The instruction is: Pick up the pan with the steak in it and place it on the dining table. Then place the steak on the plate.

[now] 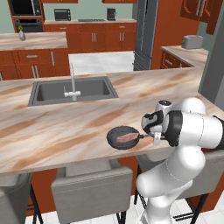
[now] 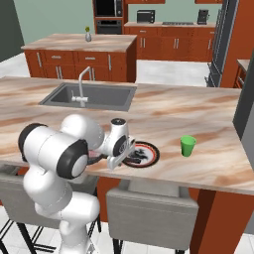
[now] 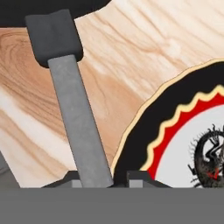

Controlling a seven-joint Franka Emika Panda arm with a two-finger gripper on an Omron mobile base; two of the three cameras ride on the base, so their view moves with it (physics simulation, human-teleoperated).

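On the marble worktop (image 1: pixel 52 131), the pan (image 1: pixel 123 137) with the steak (image 1: pixel 127 137) inside is seen set down, its handle (image 3: pixel 78 118) between the open tips of the claw (image 3: pixel 114 177). To the right, the plate (image 2: pixel 148 152) lies just beside the handle. If the claw is raised unevenly, the pan could be tipped and the steak spilled, or the plate struck.

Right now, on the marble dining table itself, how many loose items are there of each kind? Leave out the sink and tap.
Pans: 1, the pan, its handle between the fingers of the gripper
Steaks: 1, the steak, lying in the pan
Plates: 1, the plate
Cups: 1, the green cup
Total: 4
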